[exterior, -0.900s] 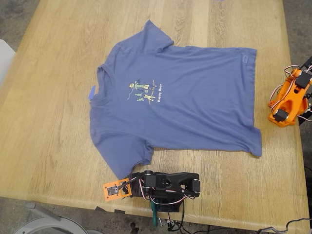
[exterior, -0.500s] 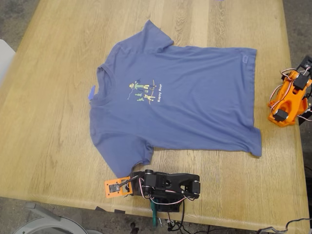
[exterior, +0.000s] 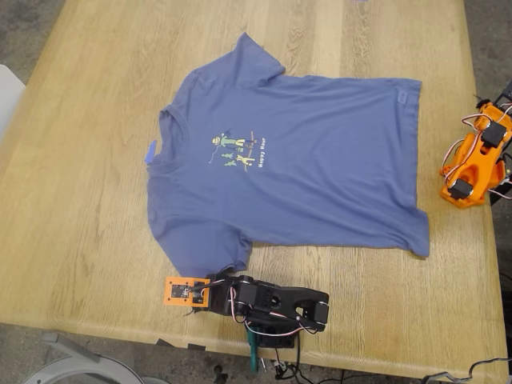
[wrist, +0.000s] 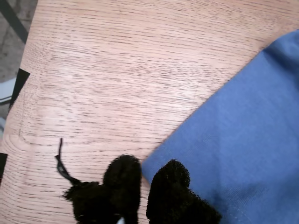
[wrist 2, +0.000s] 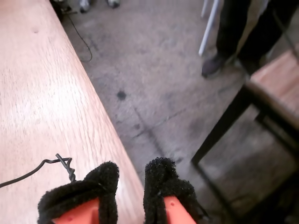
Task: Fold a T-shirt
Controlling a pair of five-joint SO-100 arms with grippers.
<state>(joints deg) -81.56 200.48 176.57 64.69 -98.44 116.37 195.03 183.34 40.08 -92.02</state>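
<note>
Two arms are at work on one wooden table (exterior: 80, 160). The T-shirt (exterior: 320, 176) lies flat and face up across the middle of the exterior view, its collar toward that view's left, its hem toward the right, one sleeve reaching to the upper middle and the other down toward the lower middle. A small green-and-yellow print (exterior: 238, 149) sits on the chest.

My first arm, the black one, lies low along the table's near edge at the lower middle of the exterior view, stretched toward that view's left with its orange wrist plate at the tip. My first gripper (wrist: 142, 179) sits right at the corner of the lower sleeve; in the first wrist view its two black padded fingertips (wrist: 122, 175) are a narrow gap apart, with the sleeve's corner edge meeting that gap. I cannot tell whether any cloth is pinched.

My second arm, the orange one, is folded up at the right edge of the exterior view, well apart from the shirt. My second gripper (wrist 2: 131, 179) hangs past the table edge over a grey floor (wrist 2: 154, 70), its fuzzy pads (wrist 2: 105, 177) slightly parted and holding nothing. A person's dark shoe (wrist 2: 212, 65) shows in the second wrist view
</note>
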